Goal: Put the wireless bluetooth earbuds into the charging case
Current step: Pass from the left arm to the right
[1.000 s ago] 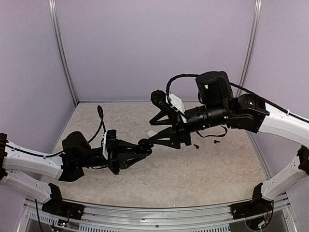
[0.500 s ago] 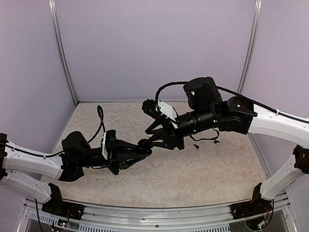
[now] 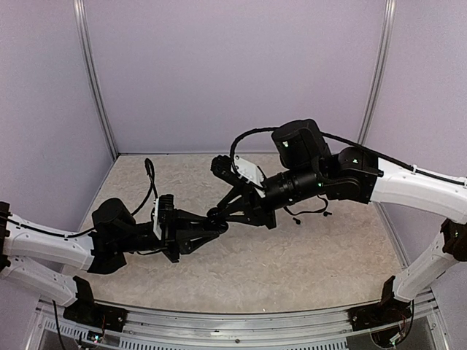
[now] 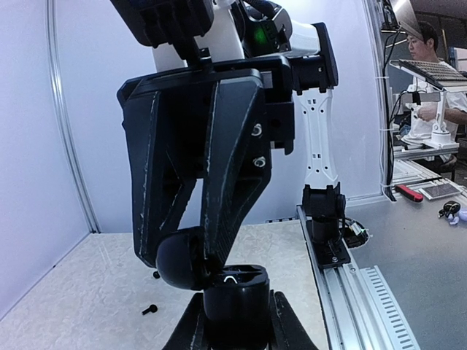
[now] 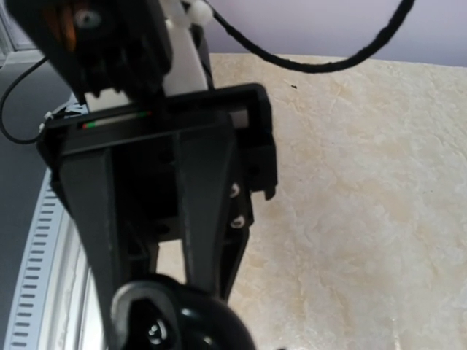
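Progress: nothing seated. Left claw [image 3: 219,226] clamped charging case [image 4: 235,290]; right claw [image 3: 217,213] sat narrow around its lid [image 4: 179,261], grip unclear. Both earbuds [image 4: 149,309] lay on surface [image 3: 292,270], uninserted.

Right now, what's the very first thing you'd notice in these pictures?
The left arm and the right arm meet nose to nose over the middle of the pale table. The left gripper holds up a black round object, and the right gripper is right at its domed top. Far off on the right of the left wrist view, a person is at a workbench.
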`<state>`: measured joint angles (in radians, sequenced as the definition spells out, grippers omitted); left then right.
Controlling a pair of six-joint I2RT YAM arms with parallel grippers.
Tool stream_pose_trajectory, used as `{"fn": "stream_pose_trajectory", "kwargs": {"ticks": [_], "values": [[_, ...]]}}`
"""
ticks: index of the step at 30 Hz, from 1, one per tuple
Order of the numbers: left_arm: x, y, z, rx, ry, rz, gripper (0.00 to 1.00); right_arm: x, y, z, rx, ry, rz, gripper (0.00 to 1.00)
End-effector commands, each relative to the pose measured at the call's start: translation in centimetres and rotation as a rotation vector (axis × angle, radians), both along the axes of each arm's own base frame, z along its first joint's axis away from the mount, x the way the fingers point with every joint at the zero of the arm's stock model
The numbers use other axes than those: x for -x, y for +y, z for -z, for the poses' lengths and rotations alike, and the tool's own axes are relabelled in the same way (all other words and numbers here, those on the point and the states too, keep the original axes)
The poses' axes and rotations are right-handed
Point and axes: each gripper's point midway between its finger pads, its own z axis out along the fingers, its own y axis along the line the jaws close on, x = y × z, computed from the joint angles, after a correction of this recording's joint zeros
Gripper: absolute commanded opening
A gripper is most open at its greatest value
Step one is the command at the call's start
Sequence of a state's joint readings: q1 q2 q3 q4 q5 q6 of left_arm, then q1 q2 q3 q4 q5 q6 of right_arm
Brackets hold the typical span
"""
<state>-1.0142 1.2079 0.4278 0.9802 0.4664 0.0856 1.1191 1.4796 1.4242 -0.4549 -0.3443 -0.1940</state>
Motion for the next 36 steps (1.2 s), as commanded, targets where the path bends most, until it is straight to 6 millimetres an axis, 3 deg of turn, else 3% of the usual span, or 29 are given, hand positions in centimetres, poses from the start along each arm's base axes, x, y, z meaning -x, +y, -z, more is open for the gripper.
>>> {"fn": "stream_pose_trajectory", "kwargs": {"ticks": [1, 16, 26, 36], "values": [[0.1, 0.6, -1.3, 0.047, -0.031, -0.004, 0.06, 0.3, 0.4, -0.2, 0.005, -0.001, -0.021, 0.23], [0.1, 0.6, -0.7, 0.033, -0.018, -0.006, 0.21, 0.5, 0.2, -1.2, -0.004, -0.014, -0.029, 0.08], [0.1, 0.4, -0.3, 0.023, -0.015, 0.0, 0.31, 0.4, 0.0, -1.8, -0.013, -0.026, -0.018, 0.06], [0.1, 0.3, 0.0, 0.015, -0.012, 0.003, 0.32, 0.4, -0.1, -1.9, -0.015, -0.027, -0.017, 0.05]]}}
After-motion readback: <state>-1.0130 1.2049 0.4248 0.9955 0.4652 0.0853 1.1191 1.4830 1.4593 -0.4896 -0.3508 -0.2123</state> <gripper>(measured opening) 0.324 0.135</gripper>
